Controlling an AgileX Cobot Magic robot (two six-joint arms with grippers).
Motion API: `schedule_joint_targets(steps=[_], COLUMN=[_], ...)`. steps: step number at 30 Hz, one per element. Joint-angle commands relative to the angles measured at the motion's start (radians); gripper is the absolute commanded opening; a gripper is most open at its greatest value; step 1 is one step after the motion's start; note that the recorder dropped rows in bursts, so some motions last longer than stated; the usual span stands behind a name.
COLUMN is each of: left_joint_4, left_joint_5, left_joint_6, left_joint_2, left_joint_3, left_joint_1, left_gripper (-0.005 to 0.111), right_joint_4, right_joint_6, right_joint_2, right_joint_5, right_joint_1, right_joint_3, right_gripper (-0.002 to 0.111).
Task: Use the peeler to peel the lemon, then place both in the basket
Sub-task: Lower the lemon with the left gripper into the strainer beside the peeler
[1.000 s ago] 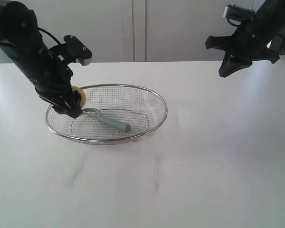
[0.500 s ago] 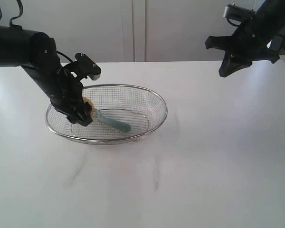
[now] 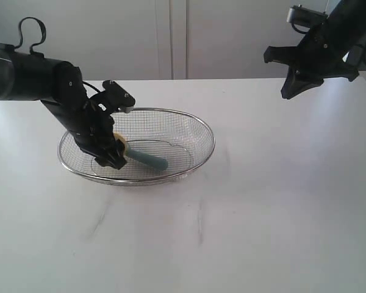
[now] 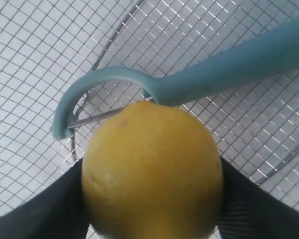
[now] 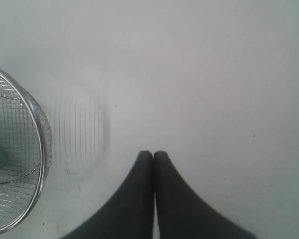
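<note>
White counter (image 3: 262, 213) under plain pale walls. Left hand (image 3: 113, 155), clamped on the lemon (image 4: 152, 169), sits low inside the basket (image 3: 212, 141), the fruit just over the peeler (image 4: 229, 62) lying on the mesh. To finish well, part the fingers only once the lemon rests on the wire, so it won't roll. Right hand (image 5: 153, 162) is pressed together, empty, raised well off right. Whether any peel is off can't be told; the lemon's underside is hidden

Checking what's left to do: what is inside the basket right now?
The peeler lies on the basket's mesh floor. The left gripper holds the lemon inside too, at the peeler's blade end. Mesh under the lemon is hidden.
</note>
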Motion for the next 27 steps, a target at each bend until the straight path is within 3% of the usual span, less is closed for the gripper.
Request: schedule_joint_targets(steps=[1,9,12,20,27], left_joint_4=[-0.015,-0.015,-0.015,-0.015,-0.015], left_joint_5=[-0.005,-0.015,-0.015,-0.015,-0.017], left_joint_6=[-0.008,-0.008,-0.008,-0.008,-0.008], left_joint_2=[0.004,0.004,0.004,0.004,0.004], left_joint_3=[-0.007,-0.007,-0.007,-0.007,-0.007], left_joint_1=[-0.004,-0.004,-0.004,-0.004,-0.004], left_gripper=[0.0,0.003,0.017,0.072,0.075], right_joint_4=[0.0,0.0,0.0,0.0,0.0], right_joint_6=[0.0,0.0,0.0,0.0,0.0], right_joint_2=[-0.011,-0.011,-0.011,-0.011,-0.011], right_joint_5=[-0.003,-0.003,-0.003,-0.003,-0.003], right_joint_1=[-0.006,-0.006,-0.006,-0.006,-0.006], right_joint_3=[-0.007,-0.007,-0.007,-0.007,-0.007], right_gripper=[0.0,0.0,0.0,0.0,0.0])
